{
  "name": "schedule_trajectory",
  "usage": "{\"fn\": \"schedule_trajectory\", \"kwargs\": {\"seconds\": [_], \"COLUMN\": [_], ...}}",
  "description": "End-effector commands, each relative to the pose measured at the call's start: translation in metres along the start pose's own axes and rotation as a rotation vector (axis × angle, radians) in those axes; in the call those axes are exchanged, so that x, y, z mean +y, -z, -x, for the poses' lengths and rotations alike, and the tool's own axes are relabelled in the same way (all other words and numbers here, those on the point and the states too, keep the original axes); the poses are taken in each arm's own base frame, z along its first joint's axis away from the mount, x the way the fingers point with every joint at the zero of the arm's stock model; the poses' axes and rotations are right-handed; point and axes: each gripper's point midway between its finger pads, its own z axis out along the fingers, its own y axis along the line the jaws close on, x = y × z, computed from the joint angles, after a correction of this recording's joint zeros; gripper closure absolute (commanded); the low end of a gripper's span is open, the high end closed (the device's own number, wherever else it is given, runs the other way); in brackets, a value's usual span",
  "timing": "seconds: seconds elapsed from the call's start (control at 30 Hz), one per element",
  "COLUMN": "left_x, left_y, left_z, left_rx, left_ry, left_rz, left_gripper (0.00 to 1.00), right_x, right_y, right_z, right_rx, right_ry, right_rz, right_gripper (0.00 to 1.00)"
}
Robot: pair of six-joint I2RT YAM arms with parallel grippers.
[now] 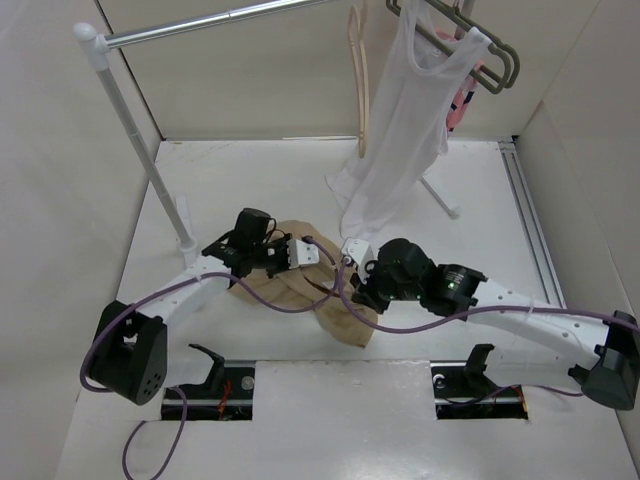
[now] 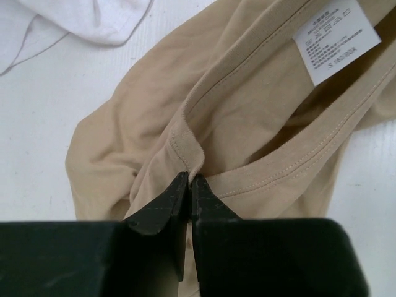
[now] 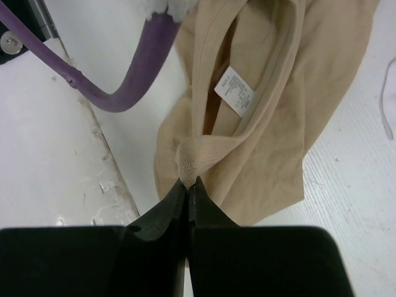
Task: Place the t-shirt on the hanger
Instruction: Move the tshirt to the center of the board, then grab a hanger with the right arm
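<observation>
The tan t-shirt [image 1: 300,290] lies bunched on the white table between the two arms. My left gripper [image 2: 190,178] is shut on the ribbed collar of the t-shirt [image 2: 204,111]. My right gripper [image 3: 187,182] is shut on another part of the collar of the t-shirt [image 3: 272,124], whose white neck label [image 3: 236,91] faces up. In the top view the left gripper [image 1: 300,252] and right gripper [image 1: 352,268] sit close together over the shirt. The pale peach hanger [image 1: 358,70] hangs from the rail at the back.
A white tank top [image 1: 400,130] hangs on a grey-green hanger [image 1: 470,45] at the back right, with a pink garment [image 1: 462,100] behind it. A white rack pole [image 1: 140,150] stands at the left. A purple cable [image 3: 133,74] runs beside the shirt.
</observation>
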Motion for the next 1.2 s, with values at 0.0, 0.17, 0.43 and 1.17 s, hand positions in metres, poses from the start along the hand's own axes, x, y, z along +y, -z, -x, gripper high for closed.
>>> {"fn": "schedule_trajectory", "kwargs": {"seconds": [0.0, 0.17, 0.43, 1.17], "left_x": [0.008, 0.007, 0.022, 0.012], "left_y": [0.004, 0.013, 0.035, 0.051], "left_z": [0.004, 0.009, 0.032, 0.04], "left_rx": [-0.008, -0.031, -0.048, -0.076], "left_ry": [-0.047, -0.007, 0.073, 0.119], "left_rz": [0.048, 0.034, 0.091, 0.119], "left_gripper": [1.0, 1.0, 1.0, 1.0], "right_x": [-0.001, -0.009, -0.022, -0.178], "right_y": [0.007, 0.011, 0.1, 0.236], "right_z": [0.018, 0.012, 0.082, 0.377], "right_rx": [-0.089, -0.069, -0.331, -0.826], "right_ry": [-0.004, -0.008, -0.067, -0.163], "right_rz": [-0.026, -0.075, -0.219, -0.842], "right_gripper": [1.0, 0.83, 0.0, 0.05]}}
